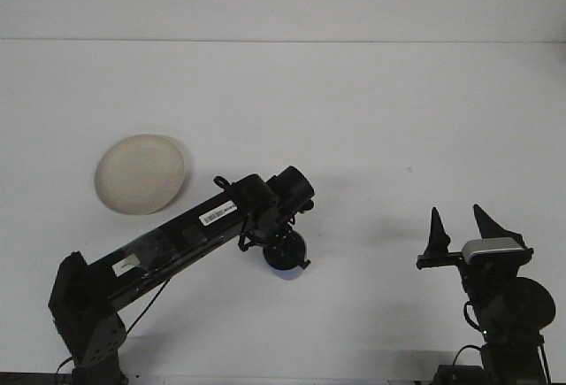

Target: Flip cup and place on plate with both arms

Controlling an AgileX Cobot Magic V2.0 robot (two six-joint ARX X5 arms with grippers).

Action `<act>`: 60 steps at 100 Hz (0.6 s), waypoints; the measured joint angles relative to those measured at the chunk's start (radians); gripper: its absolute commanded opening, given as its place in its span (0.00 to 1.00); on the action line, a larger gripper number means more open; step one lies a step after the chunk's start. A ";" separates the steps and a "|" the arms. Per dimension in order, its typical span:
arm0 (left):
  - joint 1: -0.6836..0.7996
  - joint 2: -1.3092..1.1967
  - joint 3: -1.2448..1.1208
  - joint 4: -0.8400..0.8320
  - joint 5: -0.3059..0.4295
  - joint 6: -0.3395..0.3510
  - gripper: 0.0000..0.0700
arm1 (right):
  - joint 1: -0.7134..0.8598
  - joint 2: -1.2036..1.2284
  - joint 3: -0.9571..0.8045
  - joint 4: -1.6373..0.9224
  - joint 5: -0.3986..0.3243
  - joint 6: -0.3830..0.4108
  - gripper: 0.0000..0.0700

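- The cup (286, 254) is sitting on the white bench (354, 119) near its front middle, well apart from the plate (141, 173) at the left.
- It is showing as a small dark cup with a bluish edge at the bottom; its rim and which way it faces are hidden, since the left arm is covering most of it.
- It is looking small, stiff and light, probably smooth enough to slip, so gripping across the side wall or the rim seems the safest hold for the flip.
- The left claw (281, 242) is hanging directly over the cup; it is pinching the cup.
- The right claw (459, 224) is waiting spread and empty at the right, its 2 fingers pointing up, well clear of the cup.
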 measured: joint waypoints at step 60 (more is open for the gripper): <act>0.519 -0.054 0.269 -0.121 -0.145 0.055 0.01 | 0.000 0.000 0.000 0.000 0.000 0.000 0.71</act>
